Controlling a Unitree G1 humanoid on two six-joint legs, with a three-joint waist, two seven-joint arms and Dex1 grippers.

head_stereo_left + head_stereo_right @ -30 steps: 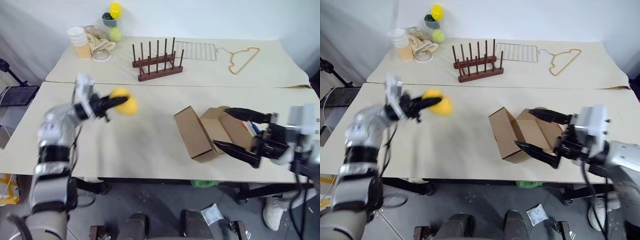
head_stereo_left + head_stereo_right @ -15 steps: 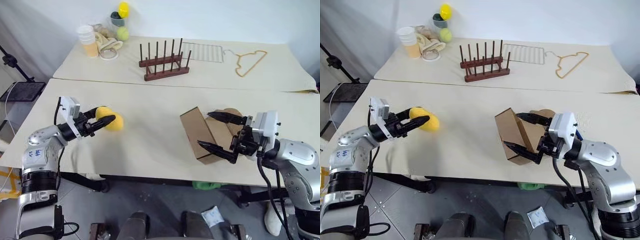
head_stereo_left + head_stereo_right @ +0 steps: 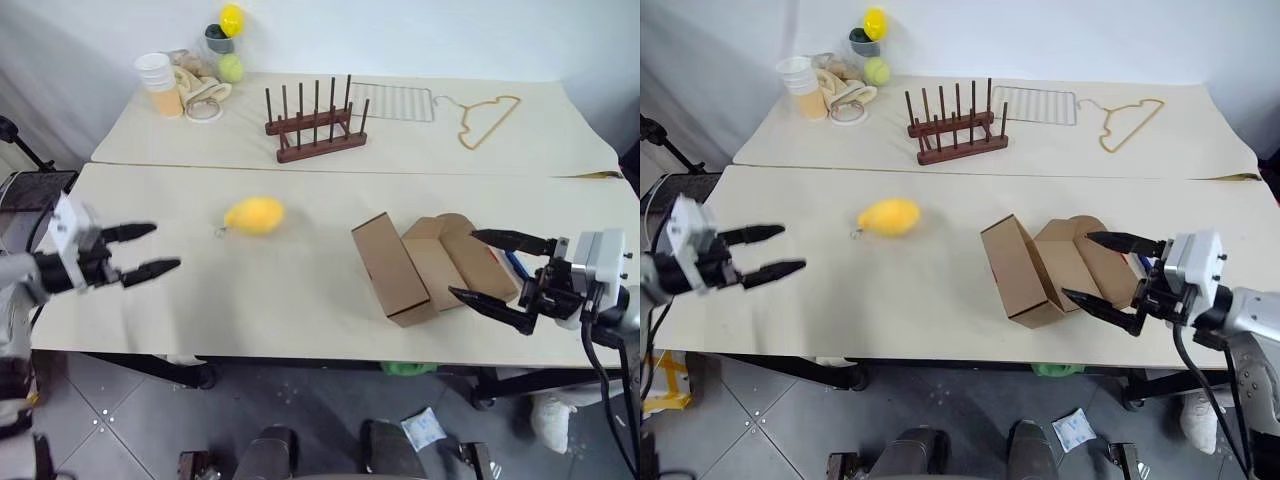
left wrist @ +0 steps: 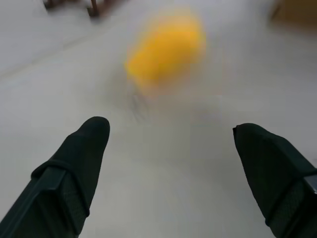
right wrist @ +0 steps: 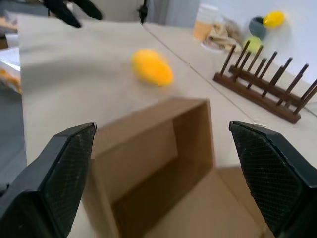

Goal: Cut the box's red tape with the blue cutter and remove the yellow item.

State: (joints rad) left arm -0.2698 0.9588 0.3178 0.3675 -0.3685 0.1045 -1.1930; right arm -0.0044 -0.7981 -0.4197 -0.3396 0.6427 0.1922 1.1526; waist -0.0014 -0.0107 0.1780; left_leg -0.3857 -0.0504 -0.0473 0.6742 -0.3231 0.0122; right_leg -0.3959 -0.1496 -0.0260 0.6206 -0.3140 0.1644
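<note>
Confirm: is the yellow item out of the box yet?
Out. The yellow item lies on the table, apart from the opened box and both open grippers.

Open box, yellow item out on the table.
Right gripper (image 5: 168,183) fingers spread wide either side of the box (image 5: 148,163), its empty inside showing; yellow item (image 5: 151,67) lies beyond; wooden rack (image 5: 267,94) farther off.

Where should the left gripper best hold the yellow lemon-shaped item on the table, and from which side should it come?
Probably across the middle of the yellow item, its widest and smoothest part. It lies free on the table, long axis roughly left to right, small ring toward the left gripper. That open gripper could come from above, its fingers closing across the short width.
</note>
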